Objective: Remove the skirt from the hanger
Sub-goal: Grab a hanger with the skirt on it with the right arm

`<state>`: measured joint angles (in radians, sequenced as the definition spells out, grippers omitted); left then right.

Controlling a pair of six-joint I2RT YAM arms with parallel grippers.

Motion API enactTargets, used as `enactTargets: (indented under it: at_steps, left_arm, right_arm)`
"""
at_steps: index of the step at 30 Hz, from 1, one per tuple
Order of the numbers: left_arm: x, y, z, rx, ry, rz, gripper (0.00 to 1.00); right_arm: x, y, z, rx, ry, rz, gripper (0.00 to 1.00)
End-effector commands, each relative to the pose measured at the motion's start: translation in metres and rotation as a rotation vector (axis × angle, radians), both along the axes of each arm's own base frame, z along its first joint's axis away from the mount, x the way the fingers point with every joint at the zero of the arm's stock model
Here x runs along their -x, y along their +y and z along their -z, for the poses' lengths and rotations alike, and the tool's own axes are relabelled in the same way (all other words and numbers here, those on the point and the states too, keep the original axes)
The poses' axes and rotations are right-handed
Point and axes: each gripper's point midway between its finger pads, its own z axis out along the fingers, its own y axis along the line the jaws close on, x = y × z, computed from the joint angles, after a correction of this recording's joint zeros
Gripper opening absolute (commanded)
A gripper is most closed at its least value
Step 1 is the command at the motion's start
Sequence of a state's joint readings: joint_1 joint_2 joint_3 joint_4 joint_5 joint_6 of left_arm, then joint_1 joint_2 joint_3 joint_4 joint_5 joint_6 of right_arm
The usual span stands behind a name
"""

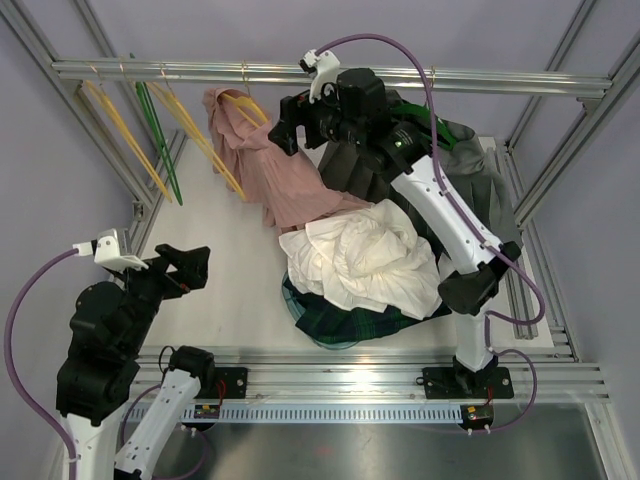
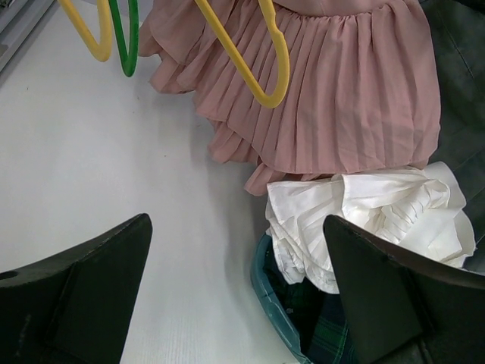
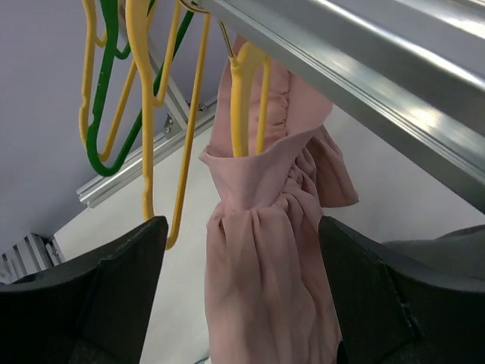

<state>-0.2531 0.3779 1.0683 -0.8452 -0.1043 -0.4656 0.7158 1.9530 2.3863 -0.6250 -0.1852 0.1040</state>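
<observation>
A pink pleated skirt point(image 1: 262, 165) hangs by its waistband from a yellow hanger point(image 1: 247, 108) on the top rail point(image 1: 200, 70), its hem trailing onto the table. It also shows in the right wrist view point(image 3: 265, 250) and the left wrist view point(image 2: 333, 98). My right gripper point(image 1: 283, 132) is open, raised beside the skirt's waistband; in the right wrist view point(image 3: 242, 303) the skirt hangs between the spread jaws, untouched. My left gripper point(image 1: 195, 268) is open and empty, raised at the near left, above bare table point(image 2: 239, 296).
Empty yellow hangers point(image 1: 120, 135) and a green hanger point(image 1: 158, 135) hang on the rail at left. A pile of a white skirt point(image 1: 360, 255) and a dark green plaid skirt point(image 1: 335, 325) lies at centre-right; a grey skirt hangs from a green hanger on the rail. Metal frame posts stand around the table.
</observation>
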Motion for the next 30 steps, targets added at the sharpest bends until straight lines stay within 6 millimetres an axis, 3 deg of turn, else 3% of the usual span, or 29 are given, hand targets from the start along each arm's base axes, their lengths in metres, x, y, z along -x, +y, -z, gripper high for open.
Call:
enactTargets:
  at_steps: [1,2,9,14,16,17,19,20,22,23,25,26,28,30]
  left_arm:
    - [-0.001,0.0,0.0,0.021,-0.017,-0.007,0.99]
    - [-0.002,0.0,0.002,0.018,-0.013,-0.008,0.99]
    - [-0.001,0.001,0.005,0.019,-0.009,-0.013,0.99]
    - [0.001,0.003,0.01,0.019,-0.005,-0.021,0.99]
    - [0.001,0.003,0.012,0.021,-0.005,-0.023,0.99]
    - [0.002,0.003,0.013,0.024,-0.004,-0.024,0.99]
    - [0.002,0.003,0.014,0.027,-0.004,-0.024,0.99]
    - [0.002,0.003,0.014,0.027,-0.004,-0.024,0.99]
    - [0.002,0.003,0.013,0.028,-0.005,-0.022,0.99]
    - [0.002,0.003,0.013,0.028,-0.005,-0.022,0.99]
    - [0.002,0.003,0.013,0.026,-0.004,-0.022,0.99]
    - [0.003,0.003,0.013,0.028,-0.004,-0.022,0.99]
    - [0.003,0.003,0.012,0.028,-0.005,-0.024,0.99]
    - [0.004,0.004,0.012,0.027,-0.004,-0.025,0.99]
  right_arm:
    - [-0.022,0.01,-0.042,-0.125,-0.113,0.074,0.88]
    - [-0.021,0.014,-0.048,-0.134,-0.135,0.065,0.87]
    - [-0.042,0.037,-0.021,-0.08,-0.182,0.076,0.79]
    - [-0.052,0.039,-0.002,-0.024,-0.2,0.116,0.68]
    - [-0.052,0.038,-0.006,0.0,-0.262,0.129,0.66]
    - [-0.055,0.038,0.008,0.036,-0.264,0.138,0.64]
    - [-0.053,0.039,0.002,0.025,-0.305,0.14,0.61]
    - [-0.054,0.041,0.013,0.053,-0.309,0.131,0.56]
    - [-0.051,0.044,0.017,0.06,-0.314,0.114,0.52]
    - [-0.05,0.046,0.018,0.068,-0.322,0.102,0.4]
    - [-0.049,0.048,0.02,0.074,-0.329,0.085,0.27]
    - [-0.049,0.048,0.02,0.081,-0.338,0.08,0.14]
    - [-0.049,0.046,0.013,0.069,-0.362,0.085,0.01]
    - [-0.046,0.043,-0.005,0.037,-0.41,0.093,0.0]
